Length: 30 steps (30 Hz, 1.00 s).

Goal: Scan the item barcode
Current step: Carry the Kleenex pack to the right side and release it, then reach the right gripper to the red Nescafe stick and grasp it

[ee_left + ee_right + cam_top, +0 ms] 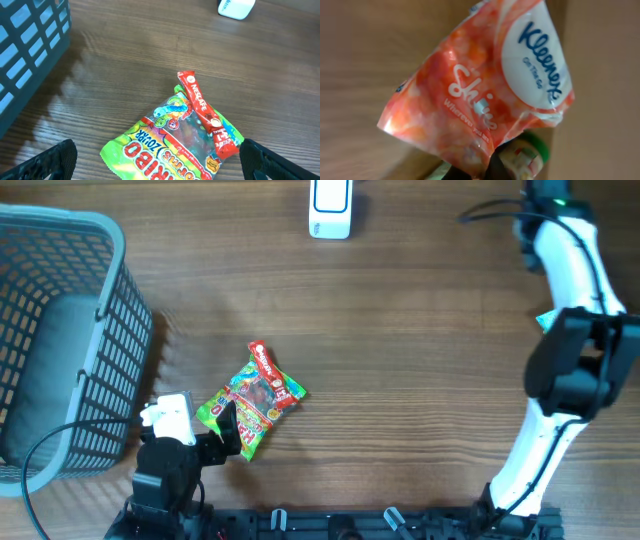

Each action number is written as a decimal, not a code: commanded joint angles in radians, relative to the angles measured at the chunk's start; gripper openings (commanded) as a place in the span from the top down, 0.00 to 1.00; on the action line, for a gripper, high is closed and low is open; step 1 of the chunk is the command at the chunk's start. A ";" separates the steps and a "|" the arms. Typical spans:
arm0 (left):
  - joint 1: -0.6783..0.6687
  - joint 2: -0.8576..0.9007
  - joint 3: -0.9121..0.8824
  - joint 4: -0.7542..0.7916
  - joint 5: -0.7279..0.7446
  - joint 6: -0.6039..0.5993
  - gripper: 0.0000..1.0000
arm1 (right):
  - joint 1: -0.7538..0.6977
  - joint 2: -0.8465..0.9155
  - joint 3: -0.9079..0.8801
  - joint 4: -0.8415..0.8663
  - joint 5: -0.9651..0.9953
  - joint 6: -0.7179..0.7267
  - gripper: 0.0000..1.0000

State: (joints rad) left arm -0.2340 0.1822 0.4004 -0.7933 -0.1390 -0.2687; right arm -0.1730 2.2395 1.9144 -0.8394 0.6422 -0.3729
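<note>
Gripping a Kleenex pack (pixel 485 95) are right fingers (pixel 457 175); left fingers (pixel 50 160) open beside Haribo bag (pixel 165 145).

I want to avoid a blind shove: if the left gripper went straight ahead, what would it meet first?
Probably the Haribo bag, lying right ahead of the open left gripper. The Nescafe stick resting on it comes after, though height above the table is unclear.

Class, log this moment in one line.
left pincer open over candy bag | right pincer shut on tissue pack | scanner untouched
</note>
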 commanded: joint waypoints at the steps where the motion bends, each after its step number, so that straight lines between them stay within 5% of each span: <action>1: 0.005 -0.007 -0.008 0.002 0.011 -0.005 0.00 | -0.093 0.012 -0.076 0.013 -0.054 0.089 0.96; 3: 0.005 -0.007 -0.008 0.002 0.011 -0.005 0.00 | -0.137 0.012 -0.106 0.013 -0.063 0.128 0.94; 5: 0.005 -0.007 -0.008 0.002 0.011 -0.005 0.00 | -0.180 0.012 -0.117 -0.002 -0.064 0.181 0.78; 6: 0.005 -0.007 -0.008 0.002 0.011 -0.005 0.00 | -0.193 0.012 -0.116 -0.008 -0.065 0.209 0.58; 8: 0.005 -0.007 -0.008 0.002 0.011 -0.005 0.00 | -0.205 0.011 -0.108 -0.027 -0.069 0.239 0.02; 14: 0.005 -0.007 -0.008 0.002 0.011 -0.005 0.00 | -0.091 -0.055 -0.023 -0.102 -0.409 0.305 0.00; 21: 0.005 -0.007 -0.008 0.002 0.011 -0.005 0.00 | 0.249 -0.147 -0.013 -0.184 -0.779 0.456 0.00; 30: 0.005 -0.007 -0.008 0.002 0.011 -0.005 0.00 | 0.608 -0.141 -0.077 -0.157 -1.224 0.409 0.00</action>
State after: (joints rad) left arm -0.2340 0.1822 0.4004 -0.7933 -0.1390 -0.2687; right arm 0.3695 2.1120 1.8660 -1.0203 -0.3080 0.0555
